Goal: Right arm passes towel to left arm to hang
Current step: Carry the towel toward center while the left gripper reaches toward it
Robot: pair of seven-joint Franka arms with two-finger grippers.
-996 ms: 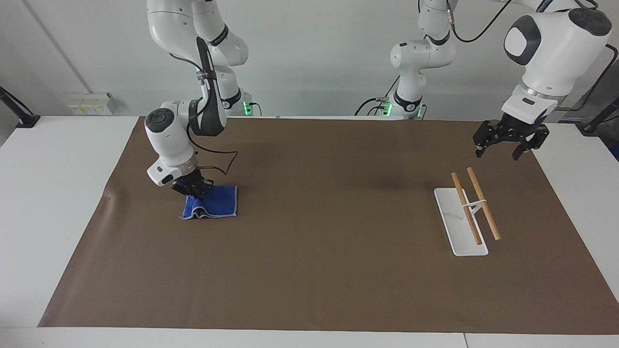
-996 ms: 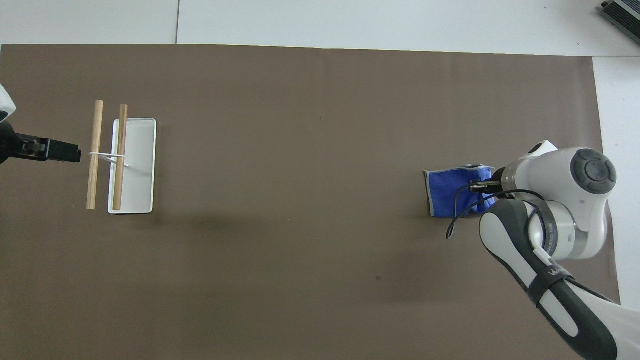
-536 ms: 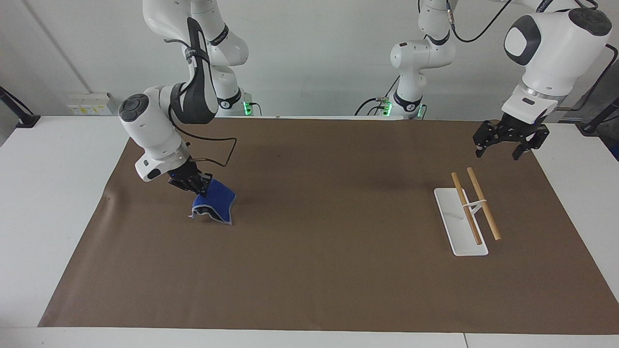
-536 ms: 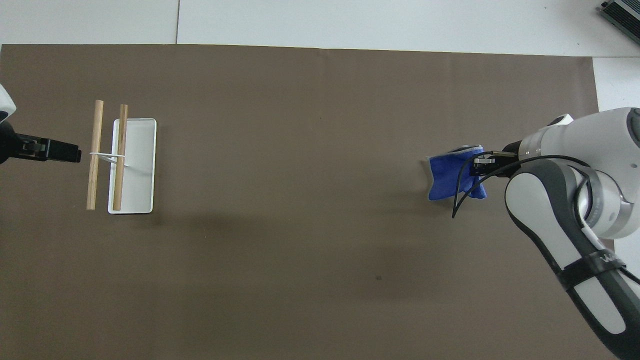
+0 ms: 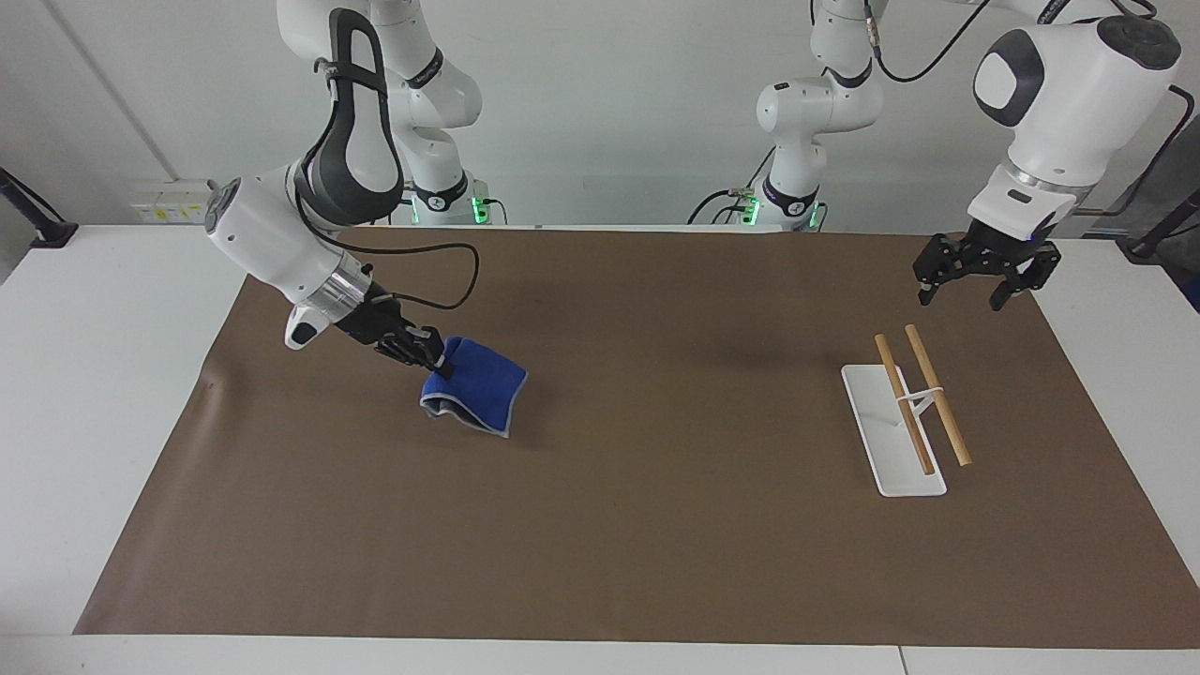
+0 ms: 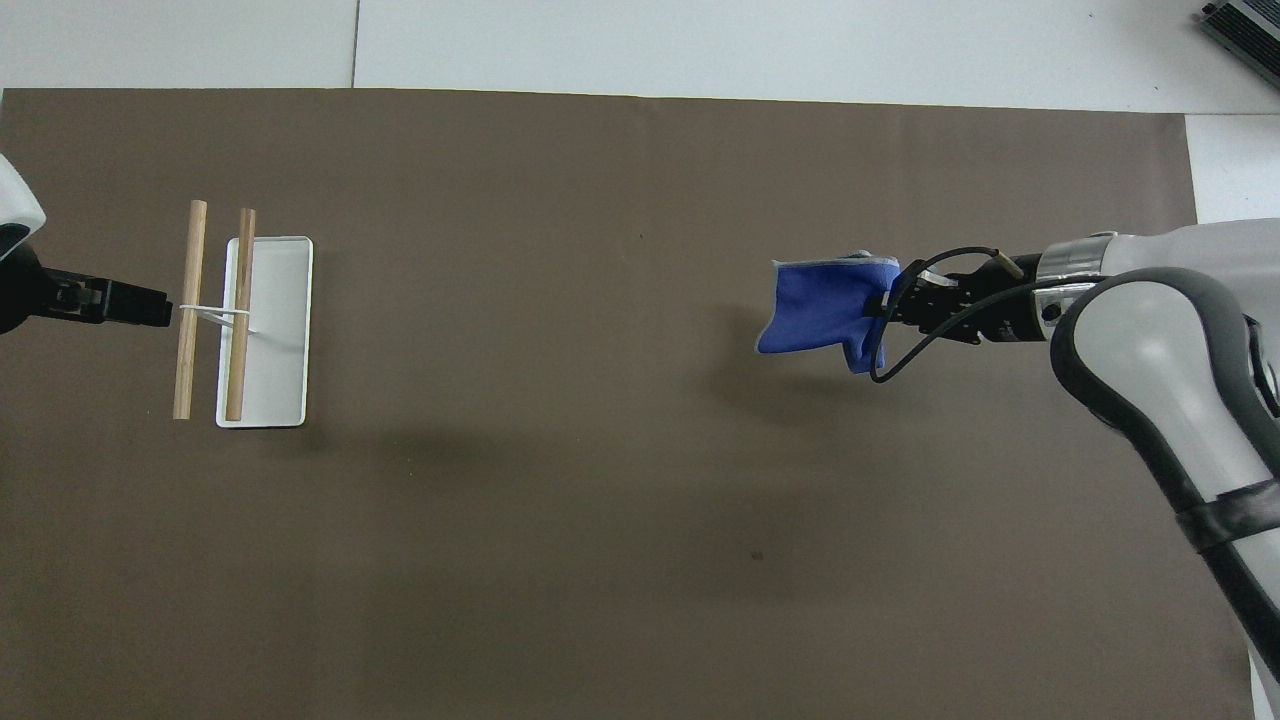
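Observation:
My right gripper (image 5: 436, 359) is shut on one edge of the royal-blue towel (image 5: 478, 389) and holds it hanging just above the brown mat; it also shows in the overhead view (image 6: 885, 303) with the towel (image 6: 815, 315). The rack (image 5: 891, 427) has a white base and two wooden rods (image 5: 937, 394) and stands toward the left arm's end; it shows in the overhead view (image 6: 262, 330) too. My left gripper (image 5: 975, 272) is open and empty in the air, over the mat beside the rack (image 6: 150, 305).
The brown mat (image 5: 656, 525) covers most of the white table (image 5: 103, 375). The arm bases and their cables stand at the robots' edge (image 5: 750, 202).
My right gripper has lifted the towel off the mat and carried it toward the middle of the table, tilting over as it went. The left arm has barely moved.

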